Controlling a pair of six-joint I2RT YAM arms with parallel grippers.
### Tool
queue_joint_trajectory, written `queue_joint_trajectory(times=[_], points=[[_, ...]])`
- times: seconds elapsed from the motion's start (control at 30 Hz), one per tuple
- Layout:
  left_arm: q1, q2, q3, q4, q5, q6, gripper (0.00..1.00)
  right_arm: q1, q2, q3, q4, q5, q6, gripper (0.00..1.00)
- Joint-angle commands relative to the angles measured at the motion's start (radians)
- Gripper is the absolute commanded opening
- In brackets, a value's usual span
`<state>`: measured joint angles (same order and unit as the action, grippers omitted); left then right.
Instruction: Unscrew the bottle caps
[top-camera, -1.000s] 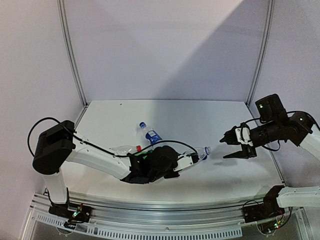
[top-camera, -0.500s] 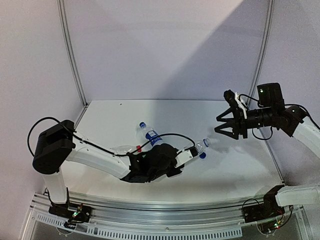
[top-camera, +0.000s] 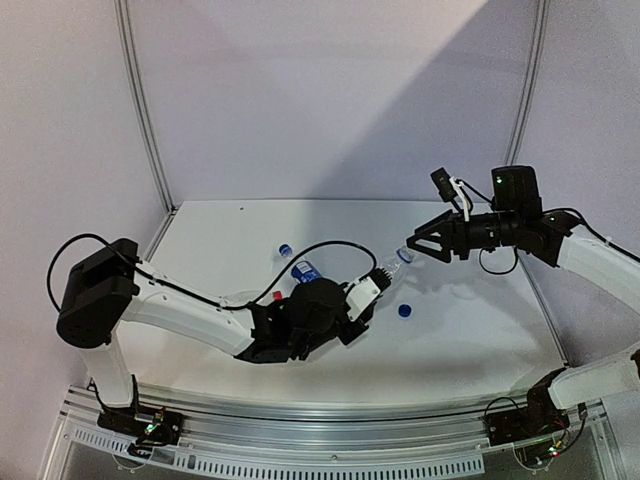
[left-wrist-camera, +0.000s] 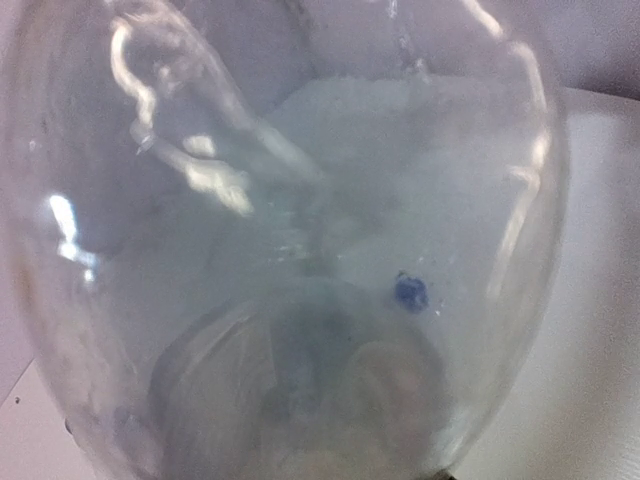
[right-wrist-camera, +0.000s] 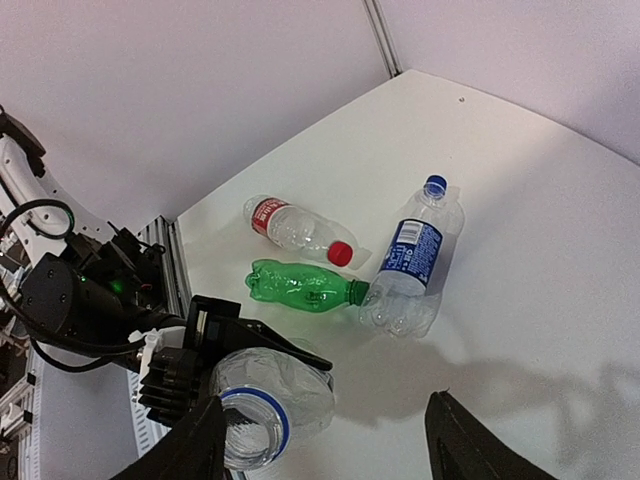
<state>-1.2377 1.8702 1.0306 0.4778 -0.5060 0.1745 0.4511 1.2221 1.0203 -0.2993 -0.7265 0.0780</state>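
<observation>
My left gripper (top-camera: 374, 284) is shut on a clear bottle (top-camera: 391, 265) with no cap, held off the table with its mouth tilted up to the right. Its open mouth with a blue ring (right-wrist-camera: 250, 432) sits just beside my right gripper's left finger. My right gripper (top-camera: 418, 246) is open and holds nothing. A loose blue cap (top-camera: 404, 311) lies on the table below them. The clear bottle (left-wrist-camera: 290, 230) fills the left wrist view, and the blue cap (left-wrist-camera: 410, 292) shows through it.
Three capped bottles lie together on the table: a red-label bottle (right-wrist-camera: 288, 224) with a red cap (right-wrist-camera: 342, 253), a green bottle (right-wrist-camera: 300, 285) with a green cap (right-wrist-camera: 357, 291), and a blue-label bottle (right-wrist-camera: 414, 262) with a blue cap (right-wrist-camera: 436, 185).
My left gripper has raised the clear bottle and tilted its mouth upward. My right gripper has risen, moved left to the bottle's mouth and opened wider. The loose blue cap has stayed put.
</observation>
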Motion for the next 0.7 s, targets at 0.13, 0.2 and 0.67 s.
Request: queue_joint_trajectory(times=[0.13,0.2,0.67], points=[[0.012,-0.013,-0.007,0.042,0.014,-0.036,0.35,0.000,-0.007,-0.031,0.073,-0.092,0.047,0.74],[0.012,-0.011,-0.005,0.041,0.015,-0.037,0.35,0.000,-0.007,-0.034,0.080,-0.110,0.046,0.75],[0.012,-0.031,-0.006,0.048,0.063,-0.089,0.36,0.064,-0.007,-0.035,0.083,-0.087,0.008,0.66]])
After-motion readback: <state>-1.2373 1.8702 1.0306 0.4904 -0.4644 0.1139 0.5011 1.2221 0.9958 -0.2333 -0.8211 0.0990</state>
